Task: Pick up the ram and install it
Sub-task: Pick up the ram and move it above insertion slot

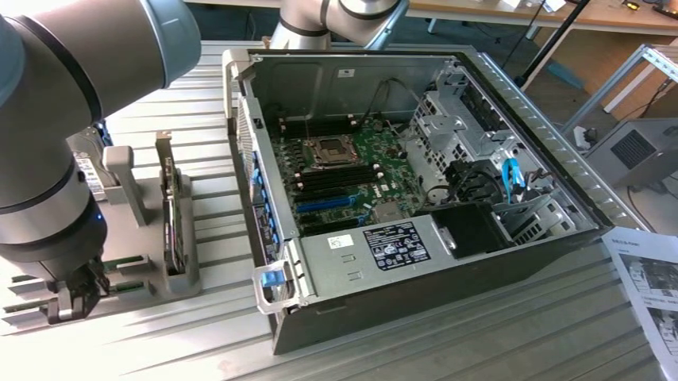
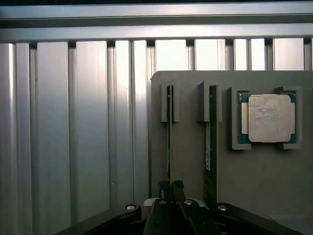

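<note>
Both jaws of the gripper (image 2: 171, 186) look pinched together on the middle of the ram (image 2: 169, 132). The ram is a thin green stick seen edge-on, standing in its slot in the grey holder (image 2: 190, 156). Just beside it, in the neighbouring slot, stands a second stick (image 2: 211, 147), and past that a square silver chip (image 2: 270, 118) lies in its own pocket. The holder rests on the ribbed metal desk (image 2: 73, 147). Farther off, the open computer case (image 1: 317, 83) lies on the desk with its memory slots (image 1: 341, 178) facing up. The grip seems best kept square and centred on the stick's thin edge. Any lift should run straight along the slot, so the board neither twists nor brushes its neighbour.
</note>
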{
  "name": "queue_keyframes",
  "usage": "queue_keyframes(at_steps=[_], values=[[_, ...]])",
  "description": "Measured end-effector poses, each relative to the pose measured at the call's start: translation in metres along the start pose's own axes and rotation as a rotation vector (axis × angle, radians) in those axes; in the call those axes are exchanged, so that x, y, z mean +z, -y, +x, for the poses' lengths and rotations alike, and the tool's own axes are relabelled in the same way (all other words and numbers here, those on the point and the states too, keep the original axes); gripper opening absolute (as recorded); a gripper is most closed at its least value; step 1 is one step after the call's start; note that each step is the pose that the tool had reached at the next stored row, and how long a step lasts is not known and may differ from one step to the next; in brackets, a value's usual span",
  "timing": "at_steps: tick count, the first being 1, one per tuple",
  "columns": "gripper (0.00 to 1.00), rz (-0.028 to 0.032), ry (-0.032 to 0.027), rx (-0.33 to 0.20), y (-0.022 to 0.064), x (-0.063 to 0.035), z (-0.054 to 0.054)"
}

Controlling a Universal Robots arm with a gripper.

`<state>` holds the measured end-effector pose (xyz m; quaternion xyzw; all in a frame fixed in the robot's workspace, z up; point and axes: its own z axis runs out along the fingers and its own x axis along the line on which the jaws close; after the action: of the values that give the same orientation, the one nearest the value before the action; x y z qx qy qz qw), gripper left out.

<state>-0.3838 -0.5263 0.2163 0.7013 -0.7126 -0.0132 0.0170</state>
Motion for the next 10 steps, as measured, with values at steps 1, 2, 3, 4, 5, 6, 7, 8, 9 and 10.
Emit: queue_keyframes(at_steps=[1, 2, 3, 4, 5, 6, 7, 8, 9, 10], values=[[0.12, -0.0001, 0.0002, 0.0, 0.0, -0.0007, 0.0], [0.12, -0.0001, 0.0005, 0.0, 0.0, -0.0016, 0.0], [0.12, -0.0001, 0.0007, 0.0, -0.0001, -0.0024, 0.0], [0.12, -0.0001, 0.0009, 0.0, -0.0001, -0.0031, 0.0], [0.12, 0.0, 0.0012, 0.0, -0.0002, -0.0036, 0.0], [0.12, 0.0, 0.0014, 0.0, -0.0002, -0.0043, 0.0], [0.12, -0.0001, 0.0015, 0.0, -0.0002, -0.005, 0.0001], [0.12, -0.0001, 0.0017, 0.0, -0.0002, -0.0058, 0.0001], [0.12, -0.0001, 0.002, 0.0, -0.0002, -0.0067, 0.0001], [0.12, -0.0001, 0.0023, 0.0, -0.0003, -0.0081, 0.0001]])
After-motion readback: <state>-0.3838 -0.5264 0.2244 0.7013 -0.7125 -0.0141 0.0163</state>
